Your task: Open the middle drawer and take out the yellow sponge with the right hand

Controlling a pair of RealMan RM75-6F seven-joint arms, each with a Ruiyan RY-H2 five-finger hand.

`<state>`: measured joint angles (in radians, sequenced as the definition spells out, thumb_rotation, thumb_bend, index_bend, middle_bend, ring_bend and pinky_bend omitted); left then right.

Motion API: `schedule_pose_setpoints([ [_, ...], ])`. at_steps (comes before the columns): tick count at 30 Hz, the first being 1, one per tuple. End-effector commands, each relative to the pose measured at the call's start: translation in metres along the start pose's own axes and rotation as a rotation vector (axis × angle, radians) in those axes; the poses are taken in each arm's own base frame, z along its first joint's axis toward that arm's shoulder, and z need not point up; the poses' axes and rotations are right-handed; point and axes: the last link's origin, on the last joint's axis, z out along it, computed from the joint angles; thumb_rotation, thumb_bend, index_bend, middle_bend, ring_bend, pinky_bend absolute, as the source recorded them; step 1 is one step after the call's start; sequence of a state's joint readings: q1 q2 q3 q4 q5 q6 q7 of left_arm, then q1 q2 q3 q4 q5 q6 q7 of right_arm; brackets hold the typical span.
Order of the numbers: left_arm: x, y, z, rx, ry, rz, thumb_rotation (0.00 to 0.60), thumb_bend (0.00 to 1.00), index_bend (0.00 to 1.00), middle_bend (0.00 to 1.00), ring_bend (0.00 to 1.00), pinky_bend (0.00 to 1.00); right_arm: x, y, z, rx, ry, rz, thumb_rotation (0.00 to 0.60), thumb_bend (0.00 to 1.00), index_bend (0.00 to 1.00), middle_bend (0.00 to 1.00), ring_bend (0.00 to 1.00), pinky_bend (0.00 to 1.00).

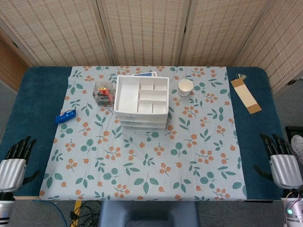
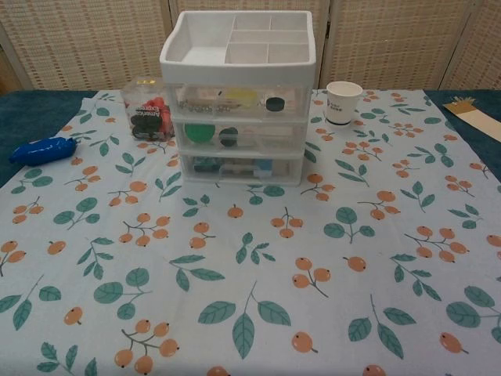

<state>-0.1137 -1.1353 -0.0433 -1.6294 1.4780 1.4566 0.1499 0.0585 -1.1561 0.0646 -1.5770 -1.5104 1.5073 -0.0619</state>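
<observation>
Blue card (image 1: 145,74) (mostly behind drawer unit (image 1: 141,101))

White drawer unit (image 2: 239,102) (all drawers shut) stands beside paper cup (image 2: 343,102).

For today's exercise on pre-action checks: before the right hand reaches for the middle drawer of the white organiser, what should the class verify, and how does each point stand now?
1. Right hand free: ok, it holds nothing and rests at the table's right edge.
2. Left hand out of the way: ok, at the left edge, far from the drawer unit.
3. Middle drawer closed: ok, flush with the others.
4. Path from the right clear: ok, only patterned cloth lies in front; the paper cup stands beside the unit, apart from it.
5. Yellow sponge in the middle drawer: cannot tell; yellow shows only behind the top drawer front.
</observation>
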Motion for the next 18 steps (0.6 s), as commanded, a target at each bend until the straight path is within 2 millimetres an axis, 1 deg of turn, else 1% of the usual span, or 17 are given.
schedule_pose_setpoints([
  [1, 0.000, 0.000, 0.000, -0.003, 0.000, 0.002, 0.600, 0.18, 0.02, 0.00, 0.04, 0.11, 0.000, -0.001, 0.000, 0.003, -0.002, 0.002, 0.600, 0.19, 0.00, 0.12, 0.00, 0.07],
  [8, -0.001, 0.001, -0.001, -0.008, -0.001, 0.004, 0.600, 0.18, 0.02, 0.00, 0.04, 0.11, -0.002, -0.006, -0.001, 0.022, -0.015, 0.023, 0.600, 0.19, 0.01, 0.12, 0.02, 0.07],
  [12, 0.001, 0.001, -0.001, -0.010, 0.004, -0.002, 0.600, 0.18, 0.02, 0.00, 0.04, 0.11, -0.002, -0.012, 0.002, 0.050, -0.010, 0.052, 0.600, 0.19, 0.01, 0.13, 0.06, 0.12],
  [15, 0.001, 0.002, -0.001, -0.015, 0.003, -0.005, 0.600, 0.18, 0.02, 0.00, 0.04, 0.11, -0.002, -0.022, 0.008, 0.081, -0.021, 0.094, 0.600, 0.19, 0.01, 0.14, 0.06, 0.15],
  [18, 0.001, 0.002, -0.001, -0.017, 0.000, -0.004, 0.600, 0.18, 0.02, 0.00, 0.04, 0.11, -0.001, -0.035, 0.017, 0.124, -0.043, 0.147, 0.600, 0.19, 0.01, 0.16, 0.10, 0.20],
])
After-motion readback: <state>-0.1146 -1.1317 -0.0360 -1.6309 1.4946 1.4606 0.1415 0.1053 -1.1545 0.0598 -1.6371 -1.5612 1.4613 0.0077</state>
